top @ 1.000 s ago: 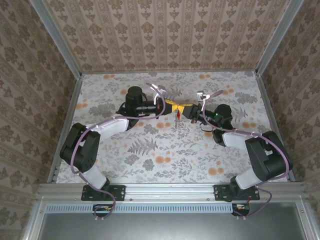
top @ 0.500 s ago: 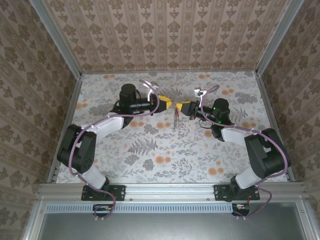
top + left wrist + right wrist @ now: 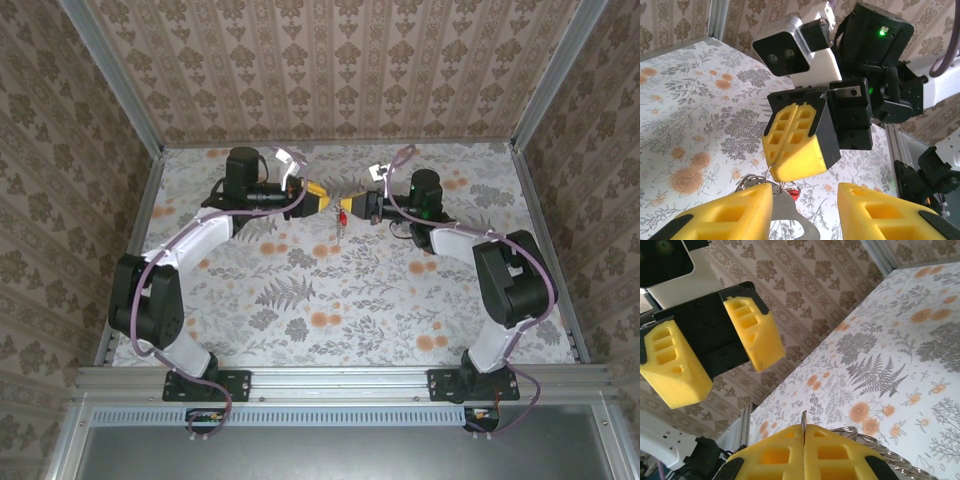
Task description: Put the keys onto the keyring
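My right gripper [image 3: 351, 209] is shut on a thin wire ring [image 3: 768, 170], held above the middle of the far table. From that ring hang the grey metal keyring [image 3: 784, 210] and the small red key [image 3: 793, 194] [image 3: 341, 222], a bunch that dangles between the two grippers. The ring's edge pokes up between my right gripper's [image 3: 804, 432] closed pads. My left gripper [image 3: 322, 199] faces it from the left and stands open. In the left wrist view that gripper [image 3: 805, 200] has a clear gap, with the keyring just behind its left finger [image 3: 725, 212].
Loose silver ring coils [image 3: 862, 437] hang beside the right fingers. The floral table [image 3: 330, 300] is walled in by patterned panels, with metal rails [image 3: 130, 240] along its edges. Both arms reach to the far middle, and the back wall is close behind them.
Both grippers moved toward the back wall and slightly left. The left gripper opened and let go. The bunch now hangs from the right gripper alone.
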Motion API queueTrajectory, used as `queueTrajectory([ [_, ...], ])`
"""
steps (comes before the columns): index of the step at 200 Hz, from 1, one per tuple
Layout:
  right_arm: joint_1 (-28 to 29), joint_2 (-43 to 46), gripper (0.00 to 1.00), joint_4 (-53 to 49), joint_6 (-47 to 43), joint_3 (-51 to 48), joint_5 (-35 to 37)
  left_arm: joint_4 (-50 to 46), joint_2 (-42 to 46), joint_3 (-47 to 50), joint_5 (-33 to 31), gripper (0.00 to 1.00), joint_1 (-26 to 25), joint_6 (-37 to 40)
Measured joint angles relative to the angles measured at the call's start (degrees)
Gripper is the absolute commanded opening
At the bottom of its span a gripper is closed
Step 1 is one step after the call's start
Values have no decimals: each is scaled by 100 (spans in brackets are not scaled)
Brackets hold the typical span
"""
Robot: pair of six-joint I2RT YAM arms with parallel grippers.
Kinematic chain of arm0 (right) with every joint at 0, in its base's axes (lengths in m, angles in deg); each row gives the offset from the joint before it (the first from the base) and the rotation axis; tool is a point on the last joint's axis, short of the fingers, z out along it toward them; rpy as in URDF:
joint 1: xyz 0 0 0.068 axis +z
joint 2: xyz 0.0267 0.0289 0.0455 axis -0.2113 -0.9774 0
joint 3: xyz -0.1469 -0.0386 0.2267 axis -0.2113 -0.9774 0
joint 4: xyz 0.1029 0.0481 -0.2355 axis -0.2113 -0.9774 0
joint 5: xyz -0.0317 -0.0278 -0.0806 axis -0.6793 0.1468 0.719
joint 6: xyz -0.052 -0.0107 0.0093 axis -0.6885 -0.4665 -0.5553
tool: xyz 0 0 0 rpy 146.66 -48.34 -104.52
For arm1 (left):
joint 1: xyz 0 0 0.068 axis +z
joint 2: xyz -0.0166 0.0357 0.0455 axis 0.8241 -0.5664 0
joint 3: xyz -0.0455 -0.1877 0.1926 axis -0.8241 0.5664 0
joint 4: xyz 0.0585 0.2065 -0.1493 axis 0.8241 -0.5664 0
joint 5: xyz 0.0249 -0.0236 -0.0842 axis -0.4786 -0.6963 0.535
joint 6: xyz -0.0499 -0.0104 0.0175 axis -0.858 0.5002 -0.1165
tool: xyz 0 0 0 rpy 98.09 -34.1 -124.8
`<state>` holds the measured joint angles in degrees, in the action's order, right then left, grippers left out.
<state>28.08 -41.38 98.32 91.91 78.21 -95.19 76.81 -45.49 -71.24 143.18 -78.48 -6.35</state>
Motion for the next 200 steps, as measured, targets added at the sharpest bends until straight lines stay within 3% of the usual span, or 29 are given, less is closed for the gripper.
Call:
queueTrajectory([
  [53, 0, -216, 0, -240, -127, 321, -409, -791, -533, -431, 278, 40, 52, 391],
  [134, 0, -275, 0, -352, -144, 321, -527, -986, -1078, -841, 498, 38, -68, 426],
  [200, 0, -278, 0, -350, -144, 321, -527, -1049, -1244, -940, 579, 25, -170, 426],
])
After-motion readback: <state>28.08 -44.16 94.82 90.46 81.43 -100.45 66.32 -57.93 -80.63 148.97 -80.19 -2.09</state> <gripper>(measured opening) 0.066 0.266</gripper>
